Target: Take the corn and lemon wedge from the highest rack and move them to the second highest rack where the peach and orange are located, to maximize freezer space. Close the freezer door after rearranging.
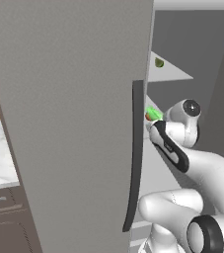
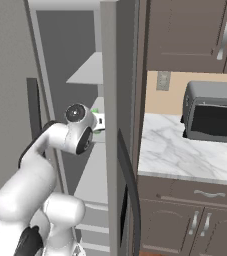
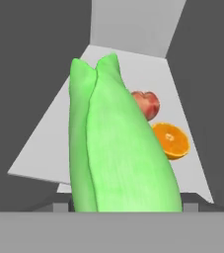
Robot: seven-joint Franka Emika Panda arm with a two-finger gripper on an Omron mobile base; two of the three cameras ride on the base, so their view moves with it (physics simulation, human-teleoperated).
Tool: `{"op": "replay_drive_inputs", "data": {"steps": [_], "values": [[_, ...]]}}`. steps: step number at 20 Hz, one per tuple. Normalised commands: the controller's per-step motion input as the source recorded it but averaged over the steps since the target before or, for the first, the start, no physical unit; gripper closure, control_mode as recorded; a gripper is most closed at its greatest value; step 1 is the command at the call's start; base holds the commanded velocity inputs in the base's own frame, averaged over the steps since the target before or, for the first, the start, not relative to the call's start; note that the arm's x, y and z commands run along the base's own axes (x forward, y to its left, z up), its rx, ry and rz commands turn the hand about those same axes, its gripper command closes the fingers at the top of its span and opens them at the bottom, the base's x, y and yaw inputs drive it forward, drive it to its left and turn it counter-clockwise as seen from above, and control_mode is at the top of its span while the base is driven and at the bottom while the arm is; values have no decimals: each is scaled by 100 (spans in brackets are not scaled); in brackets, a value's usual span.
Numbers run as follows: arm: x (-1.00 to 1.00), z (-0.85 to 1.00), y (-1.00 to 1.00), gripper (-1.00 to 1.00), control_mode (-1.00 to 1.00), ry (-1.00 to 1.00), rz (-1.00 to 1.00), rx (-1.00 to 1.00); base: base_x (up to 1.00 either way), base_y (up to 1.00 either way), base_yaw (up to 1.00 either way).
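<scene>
Above shelf edge, corn nears peach.

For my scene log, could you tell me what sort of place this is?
A simulated home kitchen: tall grey freezer door, white marble counter with dark brown cabinets, and a grey toaster oven.

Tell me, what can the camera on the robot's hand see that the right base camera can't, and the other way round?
The hand view alone shows the peach and the orange lying on a rack, just behind the corn. The right base view alone shows the white arm reaching into the freezer, plus the marble counter and a toaster oven beside it. Both share the green corn in the jaws, a mere sliver in the right base view.
</scene>
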Motion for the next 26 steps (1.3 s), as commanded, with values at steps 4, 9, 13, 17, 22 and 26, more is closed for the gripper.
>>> {"op": "replay_drive_inputs", "data": {"steps": [4,9,13,17,22,26], "values": [[66,-1,-5,100,-100,2,12,3,0,0,0],[55,-1,-3,100,-100,4,12,1,0,0,0],[37,-18,8,100,-100,0,3,0,0,0,0],[30,-27,19,-100,-100,0,0,0,0,0,0],[31,-16,0,-100,-100,0,2,0,0,0,0],[37,-3,0,-100,-100,0,6,0,0,0,0]]}}
